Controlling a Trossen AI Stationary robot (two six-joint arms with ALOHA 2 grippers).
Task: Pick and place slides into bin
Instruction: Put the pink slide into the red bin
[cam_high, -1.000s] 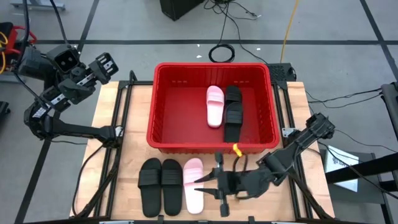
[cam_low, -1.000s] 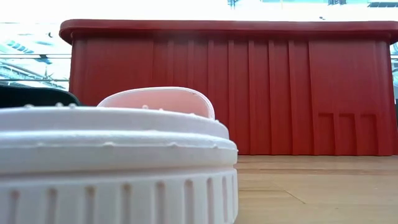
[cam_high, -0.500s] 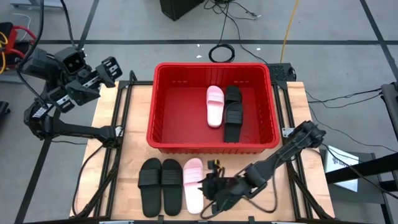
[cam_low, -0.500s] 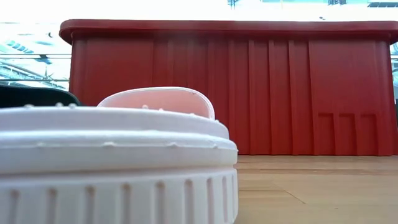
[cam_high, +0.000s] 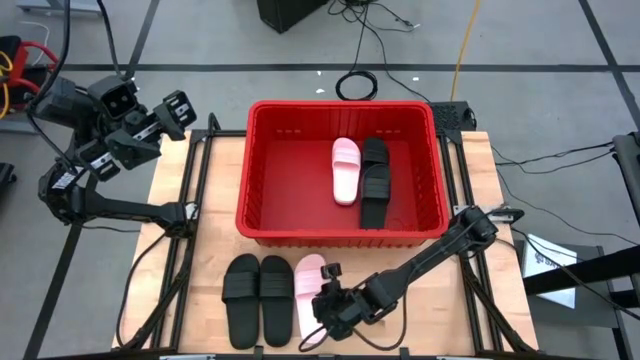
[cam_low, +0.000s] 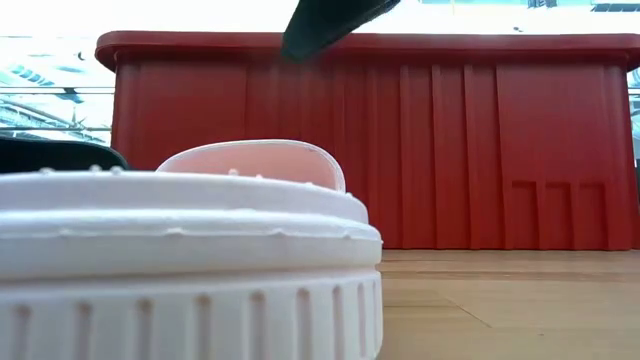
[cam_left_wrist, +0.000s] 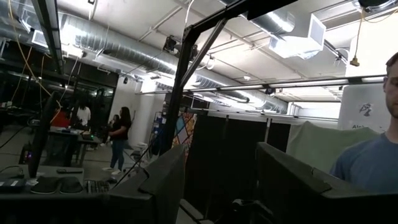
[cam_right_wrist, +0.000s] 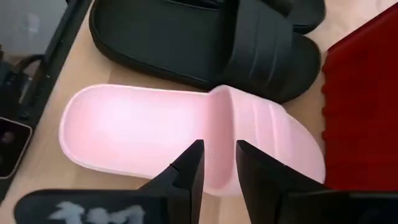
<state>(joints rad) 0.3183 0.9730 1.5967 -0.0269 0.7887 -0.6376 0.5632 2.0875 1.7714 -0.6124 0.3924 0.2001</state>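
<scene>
On the table in front of the red bin (cam_high: 255, 215) lie a light pink slide (cam_high: 308, 278) and two black slides (cam_high: 258, 295), soles down. Inside the bin rest another pink slide (cam_high: 345, 170) and a black slide (cam_high: 374, 180). My right gripper (cam_high: 320, 312) hangs over the near pink slide, slanting down. Its fingers stand a little open just above the strap (cam_right_wrist: 249, 118), clear of it. The low view shows it as a dark shape (cam_low: 325, 25) above the strap (cam_low: 250, 160). My left gripper (cam_high: 172, 110) waits open, raised off the table's far left corner.
The bin's near wall (cam_low: 400, 150) rises close behind the pink slide. Black frame rails (cam_high: 190, 250) run along the table's left and right sides. Cables lie on the floor beyond the bin. A person shows in the left wrist view (cam_left_wrist: 373, 162), off the table.
My right gripper has come down a long way and tipped from nearly level to slanting downward. It has hardly moved sideways, and is over the pink slide's strap. Its finger gap looks unchanged. The slides have not moved.
</scene>
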